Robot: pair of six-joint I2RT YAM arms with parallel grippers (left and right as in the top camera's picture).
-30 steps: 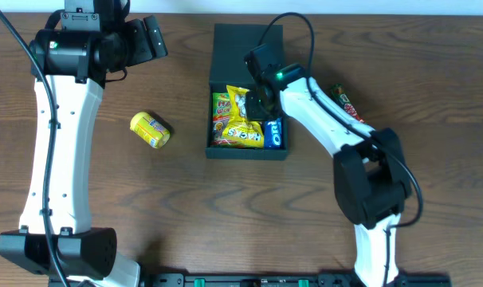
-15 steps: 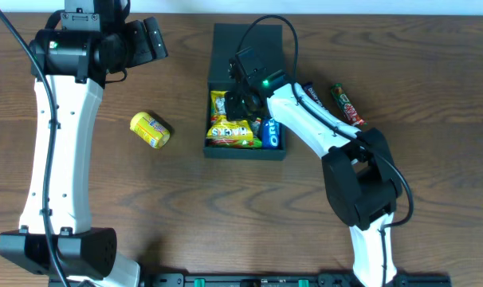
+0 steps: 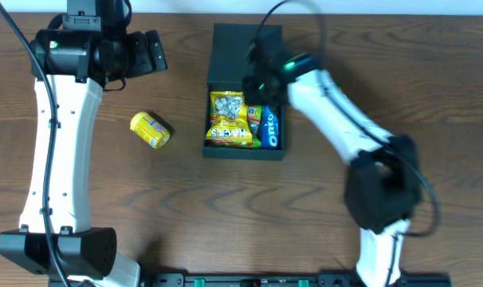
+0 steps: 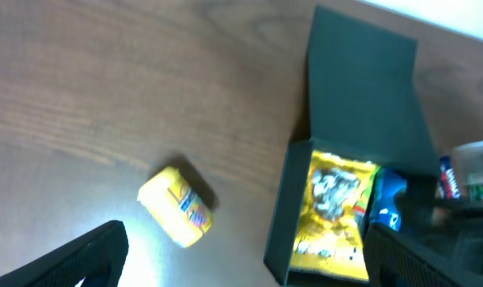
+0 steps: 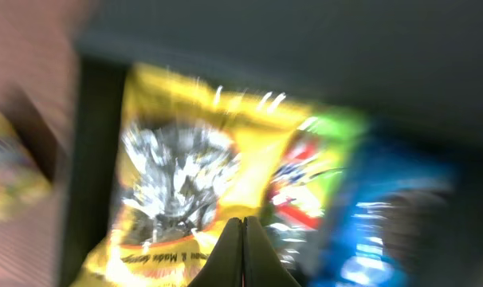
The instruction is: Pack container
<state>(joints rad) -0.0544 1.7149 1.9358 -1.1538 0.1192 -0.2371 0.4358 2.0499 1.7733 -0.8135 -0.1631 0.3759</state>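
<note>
Shows the right gripper pinched shut on nothing, blurred, low over the yellow snack packet at mid-frame. Places that packet inside the container, against its left wall. Sets a green-and-red packet and a blue Oreo packet beside it toward the right wall.

Locates the container just above the centre of the overhead view, with its flap lid thrown back toward the top edge. Leaves one yellow cylindrical snack lying on the wooden table at middle left, well apart from the container. Shows the left gripper spread wide and empty at upper left.

Probably calls next for clearing the box:
- Raise the shut gripper straight up, so as not to drag a packet over the wall.
- Bring the wide gripper down squarely across the cylinder's round side, since a glancing touch may roll it.
- Aim for the darker, seemingly free strip near the hinge.
</note>
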